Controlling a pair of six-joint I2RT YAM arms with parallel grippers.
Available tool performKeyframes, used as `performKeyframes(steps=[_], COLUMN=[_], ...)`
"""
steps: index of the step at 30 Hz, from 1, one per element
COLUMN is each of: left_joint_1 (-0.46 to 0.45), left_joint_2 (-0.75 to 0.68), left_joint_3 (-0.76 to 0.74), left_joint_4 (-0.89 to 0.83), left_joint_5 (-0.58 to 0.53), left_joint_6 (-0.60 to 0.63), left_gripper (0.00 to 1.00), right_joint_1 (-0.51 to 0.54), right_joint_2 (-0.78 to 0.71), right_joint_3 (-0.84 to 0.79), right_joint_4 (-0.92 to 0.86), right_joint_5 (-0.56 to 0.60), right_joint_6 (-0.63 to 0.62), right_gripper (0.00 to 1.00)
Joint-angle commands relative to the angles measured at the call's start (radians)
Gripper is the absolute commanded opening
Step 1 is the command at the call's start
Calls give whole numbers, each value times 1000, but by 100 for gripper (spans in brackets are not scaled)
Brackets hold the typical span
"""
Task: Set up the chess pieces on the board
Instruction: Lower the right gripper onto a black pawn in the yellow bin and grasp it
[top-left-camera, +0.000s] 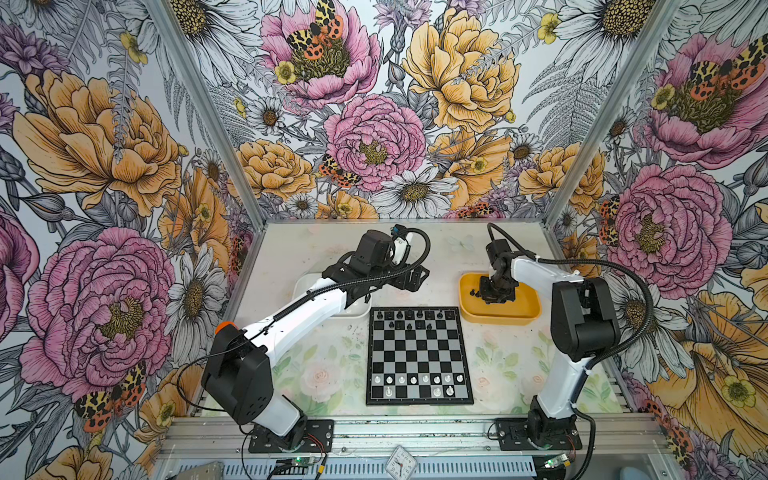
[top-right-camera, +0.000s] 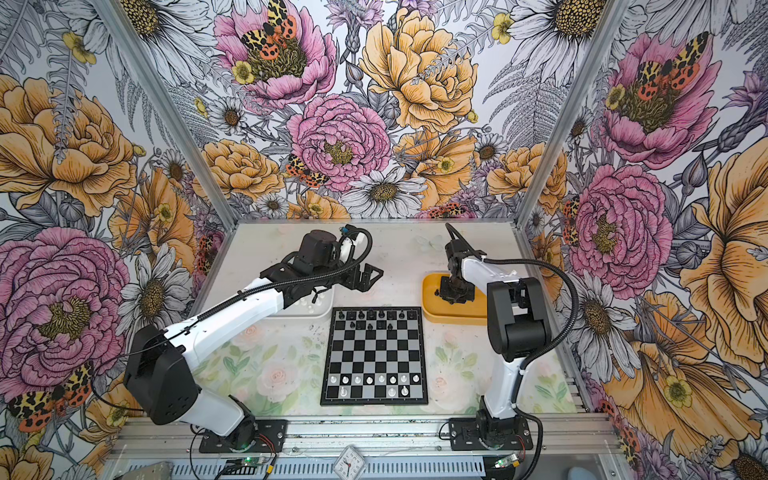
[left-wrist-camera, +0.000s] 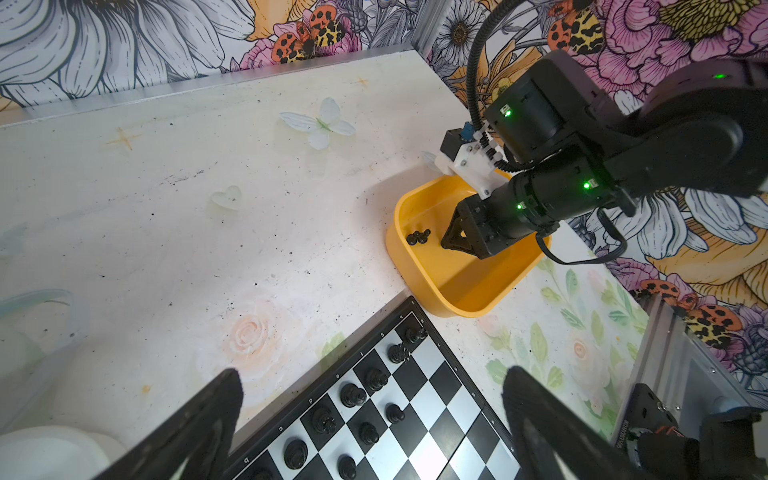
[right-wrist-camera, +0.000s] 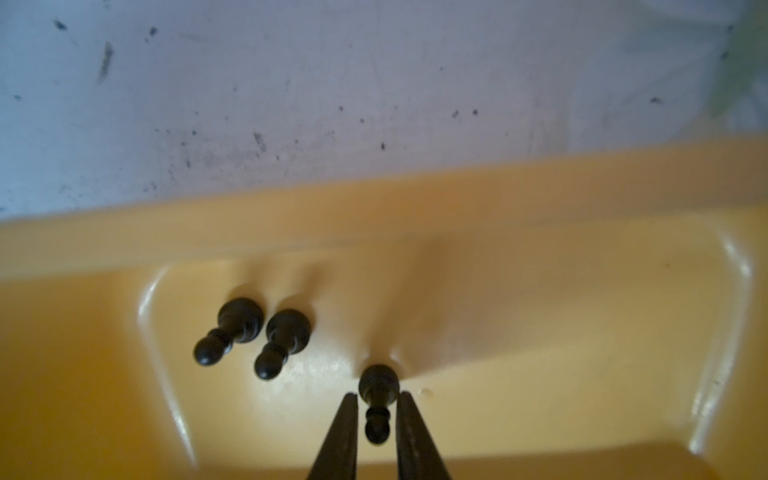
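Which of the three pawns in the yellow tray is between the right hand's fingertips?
The lone pawn, flanked by the fingertips of the right hand; the other two pawns sit side by side nearer a corner of the tray.

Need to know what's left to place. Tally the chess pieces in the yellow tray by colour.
Black: 3 in the yellow tray, namely two loose pawns and one pawn flanked by the right hand
White: 0 visible
Total: 3

3 pawns (right-wrist-camera: 286, 336), apparently standing, in tray (right-wrist-camera: 582, 332)
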Motion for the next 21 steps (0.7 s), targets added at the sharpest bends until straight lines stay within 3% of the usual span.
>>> performKeyframes(steps=[1,10,21], left_joint_1=[14,27,46], left_joint_2=[-27,-32,-32], left_joint_3=[-1,-9,-8], left_joint_4=[-8,-11,-10], left_joint_5=[21,33,47], left_joint_6=[18,21,31], left_gripper=[99,99,99], right_joint_1=[-7,-7,-6], right_joint_2=[26,35,42], right_joint_3=[21,28,47], right_joint_4=[19,20,19], right_joint_5=[-5,-10,-11], right_joint_6=[6,8,19], right_gripper=[20,17,20])
